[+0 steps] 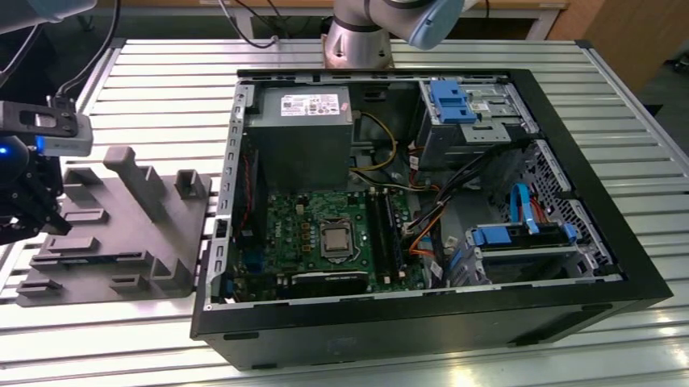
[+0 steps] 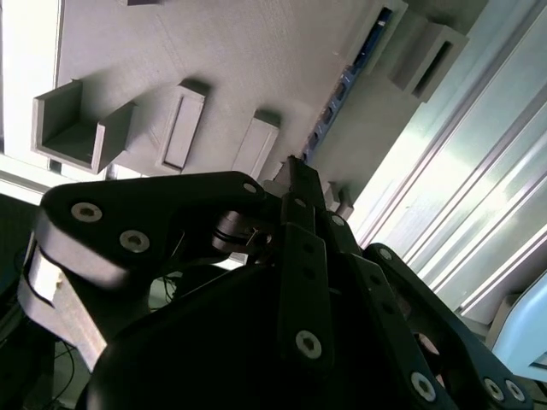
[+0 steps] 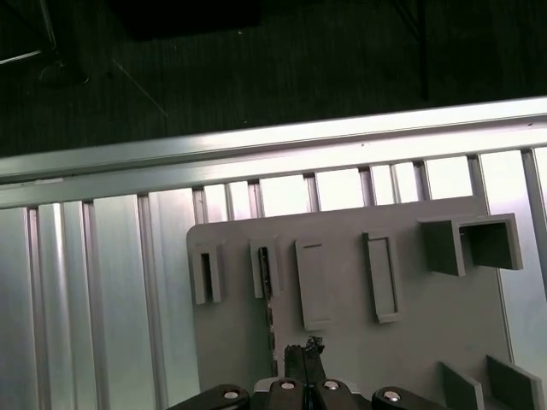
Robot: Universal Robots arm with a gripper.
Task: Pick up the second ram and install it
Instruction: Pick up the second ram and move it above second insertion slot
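My hand [image 3: 304, 352] hovers over the grey holder plate [image 1: 113, 211], on the plate's side farthest from the computer case [image 1: 431, 322]. Its fingers [image 2: 301, 248] are pressed together with nothing between them. The second ram [image 2: 344, 83] stands on its long edge in the plate's narrow pockets, just beside my fingertips. I cannot tell whether they touch it. Other raised pockets and blocks sit on the plate around the ram.

The case lies open on the slatted metal desk [image 1: 161, 81], just beside the plate, on the exterior view's right of it. It holds a green motherboard [image 1: 323, 234], a grey power supply [image 1: 299, 133], blue-tabbed drive cages [image 1: 463, 109] and loose cables [image 1: 425, 226]. The motherboard's long black slots [image 1: 386, 230] run along its side away from the plate.
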